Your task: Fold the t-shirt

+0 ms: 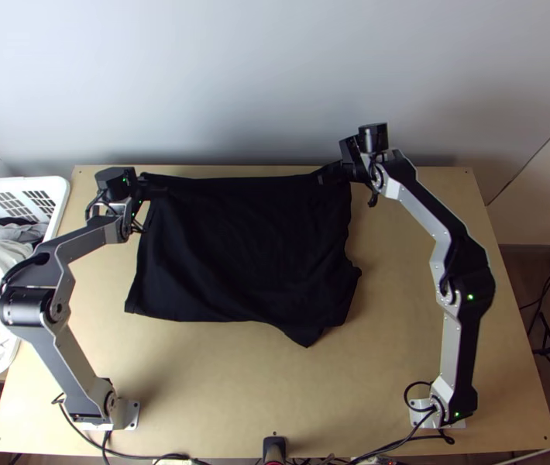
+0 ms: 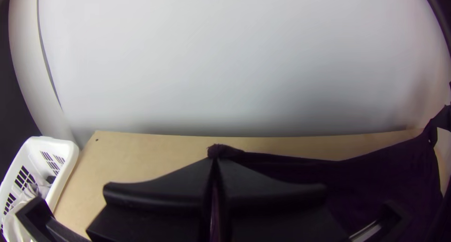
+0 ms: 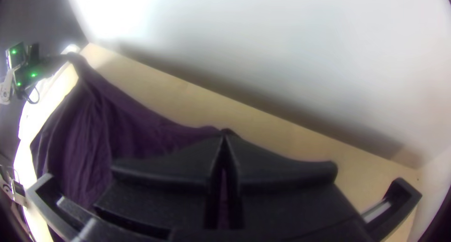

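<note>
Pale wall (image 1: 259,77) rises behind the light wooden table (image 1: 228,387), with a white basket (image 1: 60,194) at its left side. I see the black t-shirt (image 1: 244,248) spread over the far half of the table, its far edge drawn between my two grippers. My left gripper (image 2: 214,158) has its fingers pinched together on one end of that edge; my right gripper (image 3: 224,133) is closed the same way on the other end.

Both pinches look to be on little cloth, so pulling the arms apart could slip an end free. The near side lies uneven, with a loose point poking toward me and a ruffled right side; if I fold straight over that, I'd likely trap creases. Unequal arm speeds could skew the fold, too.
</note>
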Robot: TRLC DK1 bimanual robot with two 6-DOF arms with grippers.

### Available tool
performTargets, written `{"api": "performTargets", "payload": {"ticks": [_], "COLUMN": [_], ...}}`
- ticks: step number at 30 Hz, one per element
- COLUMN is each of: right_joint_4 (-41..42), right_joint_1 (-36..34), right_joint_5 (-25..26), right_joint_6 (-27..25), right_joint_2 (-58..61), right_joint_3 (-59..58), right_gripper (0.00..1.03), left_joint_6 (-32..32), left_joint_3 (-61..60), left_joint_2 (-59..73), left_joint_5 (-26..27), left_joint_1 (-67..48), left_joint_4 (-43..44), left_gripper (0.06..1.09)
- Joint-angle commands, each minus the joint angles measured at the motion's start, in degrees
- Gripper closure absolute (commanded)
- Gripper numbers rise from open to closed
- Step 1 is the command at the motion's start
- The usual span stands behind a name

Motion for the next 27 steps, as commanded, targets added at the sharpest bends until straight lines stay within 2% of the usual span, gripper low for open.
{"api": "performTargets", "payload": {"ticks": [1, 7, 27], "right_joint_4": [2.81, 5.19, 5.36], "right_joint_1": [0.45, 0.63, 6.25], "right_joint_5": [-0.02, -0.55, -1.43], "right_joint_6": [0.45, 2.03, 3.52], "right_joint_2": [-5.77, -13.33, -32.84], "right_joint_3": [-8.76, -17.81, -41.54], "right_gripper": [1.0, 1.0, 1.0], "left_joint_6": [-0.45, -1.33, -1.33], "left_joint_3": [-5.65, -11.45, -26.74], "left_joint_2": [-5.1, -10.9, -23.46], "left_joint_5": [0.05, 0.05, 0.05], "left_joint_1": [-0.09, 0.0, -0.62], "left_joint_4": [0.06, 0.06, -0.73], "left_gripper": [1.05, 1.05, 1.05]}}
